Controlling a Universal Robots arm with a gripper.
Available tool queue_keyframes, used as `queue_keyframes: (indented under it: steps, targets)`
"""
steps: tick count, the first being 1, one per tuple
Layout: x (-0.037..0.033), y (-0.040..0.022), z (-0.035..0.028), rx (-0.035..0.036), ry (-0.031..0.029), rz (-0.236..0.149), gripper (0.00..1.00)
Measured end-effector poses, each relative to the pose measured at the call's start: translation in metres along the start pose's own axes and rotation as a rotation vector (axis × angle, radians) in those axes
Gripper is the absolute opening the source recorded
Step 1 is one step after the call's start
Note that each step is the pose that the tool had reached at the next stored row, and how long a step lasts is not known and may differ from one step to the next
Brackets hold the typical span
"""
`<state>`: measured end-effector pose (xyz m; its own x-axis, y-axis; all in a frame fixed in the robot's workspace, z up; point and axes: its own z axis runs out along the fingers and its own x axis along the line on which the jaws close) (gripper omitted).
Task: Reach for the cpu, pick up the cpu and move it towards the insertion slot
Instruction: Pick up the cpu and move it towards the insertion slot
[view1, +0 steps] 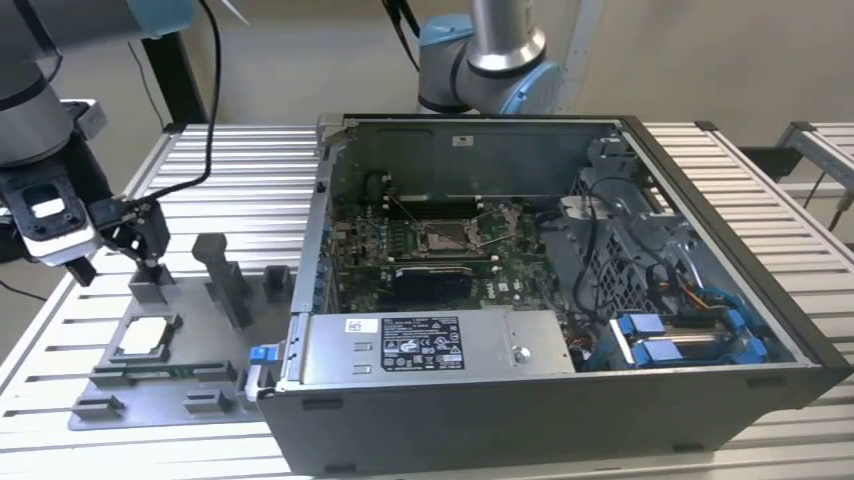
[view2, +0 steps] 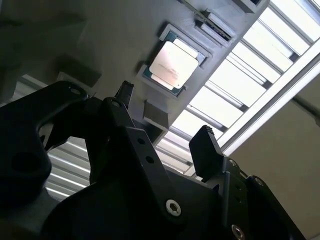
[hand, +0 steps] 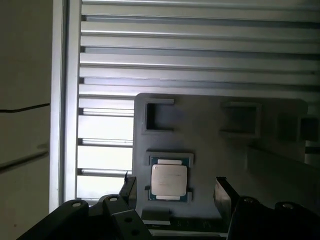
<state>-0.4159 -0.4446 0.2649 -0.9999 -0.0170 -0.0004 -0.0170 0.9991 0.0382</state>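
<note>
The cpu (view1: 144, 335) lies flat in a square holder on the grey fixture plate (view1: 200, 330), at the exterior view's left, outside the computer case. Its silvery top shows in both wrist views (view2: 173, 63) (hand: 169, 181). My gripper (view1: 118, 265) hangs above the plate, a little behind the cpu and apart from it. It is open, with nothing between the dark fingers (view2: 205, 150) (hand: 222, 192). The insertion slot (view1: 447, 235), a shiny metal frame on green board, sits deep inside the open case.
The open computer case (view1: 561, 400) fills the exterior view's middle and right. Upright grey fixture blocks (view1: 220, 270) stand on the plate beside my gripper. A thin green memory stick (view1: 160, 370) lies in front of the cpu. Another arm's base (view1: 481, 60) stands behind the case.
</note>
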Motion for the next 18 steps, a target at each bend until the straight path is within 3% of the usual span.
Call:
queue_keyframes:
  steps: [18]
  targets:
    - [0.0,-0.002,0.0207,0.0,0.0,0.0,1.0]
